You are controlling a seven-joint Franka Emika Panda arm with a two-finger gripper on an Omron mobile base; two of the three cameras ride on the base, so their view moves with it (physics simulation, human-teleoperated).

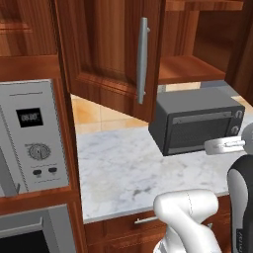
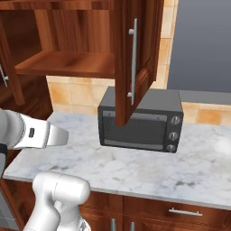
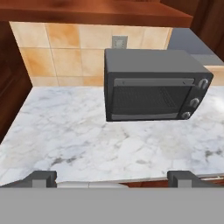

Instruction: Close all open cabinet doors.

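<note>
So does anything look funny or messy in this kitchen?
Yes: an upper cabinet door hangs wide open above the marble counter, sticking out in front of the toaster oven. Nothing looks spilled or broken.

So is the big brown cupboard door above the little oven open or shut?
Open. The cabinet door swings out over the counter, and the bare shelf shows behind it.

Toaster oven point(image 2: 140, 124) on counter point(image 2: 135, 171) — open cabinet door point(image 2: 133, 54) above it.

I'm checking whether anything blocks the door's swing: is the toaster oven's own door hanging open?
No: in the hand view the toaster oven has its glass front flush and upright, while the cabinet door above stands open.
</note>
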